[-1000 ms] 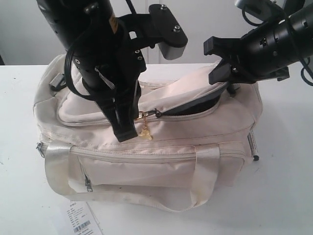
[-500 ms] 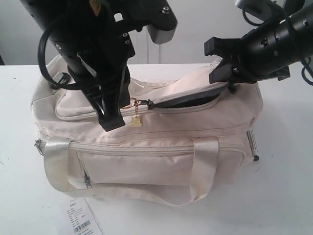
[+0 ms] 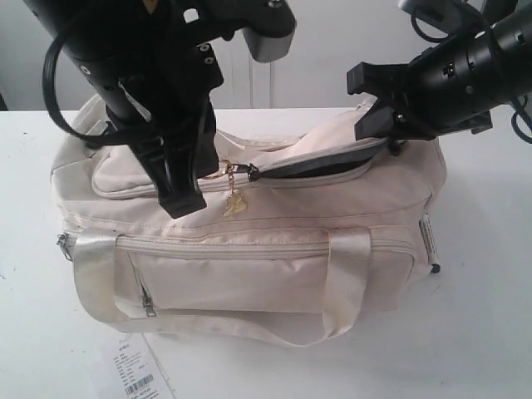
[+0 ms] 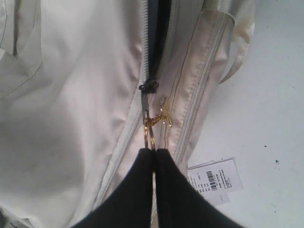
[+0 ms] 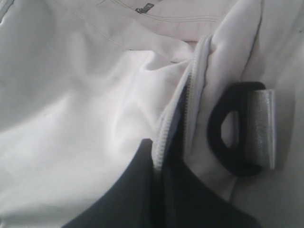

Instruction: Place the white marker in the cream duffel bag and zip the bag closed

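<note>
The cream duffel bag (image 3: 274, 274) is sitting across the middle of the table (image 3: 482, 332), its long side facing the near edge. That side is showing a front zip pocket and a looped webbing handle (image 3: 349, 283), and the soft, pale fabric is creasing lightly around the top. The curved top zip is lying closed on the left stretch, and from the slider (image 3: 249, 172) towards the right end it is gaping over a dark grey inside.

The left pincer (image 4: 153, 151) is reaching down over the top of the bag with its fingers pressed together, clamping the gold ring (image 4: 149, 135) that is hanging from the slider. A small gold charm (image 4: 165, 114) is dangling beside the ring.

The right pincer (image 5: 159, 154) is closed tight on the zip edge of the flap (image 3: 332, 137) at the bag's right end, holding it raised, with a black buckle (image 5: 260, 128) lying just beside it.

What is probably the white marker (image 3: 428, 239) is resting against the outside of the bag's right end, dark tip down near the table; the view is too small to be sure.

A barcoded paper tag (image 3: 137, 374) is lying at the near edge, left of the middle
</note>
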You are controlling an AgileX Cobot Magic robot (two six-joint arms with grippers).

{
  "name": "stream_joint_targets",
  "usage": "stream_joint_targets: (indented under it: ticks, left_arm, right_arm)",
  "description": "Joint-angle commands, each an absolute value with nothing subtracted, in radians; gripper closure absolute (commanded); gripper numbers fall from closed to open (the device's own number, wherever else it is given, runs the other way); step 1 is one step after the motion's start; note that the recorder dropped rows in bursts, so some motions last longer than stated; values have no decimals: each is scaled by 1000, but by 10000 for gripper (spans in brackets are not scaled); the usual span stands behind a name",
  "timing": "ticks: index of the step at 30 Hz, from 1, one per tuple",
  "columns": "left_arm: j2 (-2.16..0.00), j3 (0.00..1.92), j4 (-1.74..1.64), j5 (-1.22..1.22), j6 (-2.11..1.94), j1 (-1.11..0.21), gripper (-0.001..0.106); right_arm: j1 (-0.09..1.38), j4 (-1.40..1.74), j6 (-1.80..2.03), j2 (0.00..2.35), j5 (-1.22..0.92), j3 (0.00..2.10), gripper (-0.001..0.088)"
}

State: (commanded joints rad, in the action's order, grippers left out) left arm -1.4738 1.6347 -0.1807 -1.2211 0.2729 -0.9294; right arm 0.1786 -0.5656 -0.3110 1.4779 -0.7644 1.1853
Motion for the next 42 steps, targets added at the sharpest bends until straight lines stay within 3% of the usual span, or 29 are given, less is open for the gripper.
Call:
stream_joint_targets:
  ticks: [29, 31, 33, 35, 37, 39, 42]
  left_arm:
    - [-1477, 1547, -200, -1221, 127, -858, 1053]
    - [-1477, 1547, -198, -1221, 157, -858, 1053]
    - [-1477, 1547, -198, -1221, 153, -858, 1053]
    - [-1477, 1547, -195, -1221, 122, -858, 1053]
    - [-1477, 1547, -195, -1221, 108, -858, 1053]
    - [-1477, 1547, -195, -1221, 104, -858, 1053]
    - [-1477, 1547, -187, -1221, 103, -858, 1053]
  right_arm:
    - [179, -499, -452, 1478, -783, 1185, 867]
    - [179, -502, -493, 1464, -788, 1185, 815]
    - [179, -507, -525, 1445, -790, 1187, 663]
    - [179, -500, -530, 1422, -802, 1190, 374]
    - [179, -500, -530, 1395, -855, 1212, 235]
    - [179, -537, -586, 1361, -959, 1222, 240]
    - [179, -619, -958, 1329, -1123, 1213, 307]
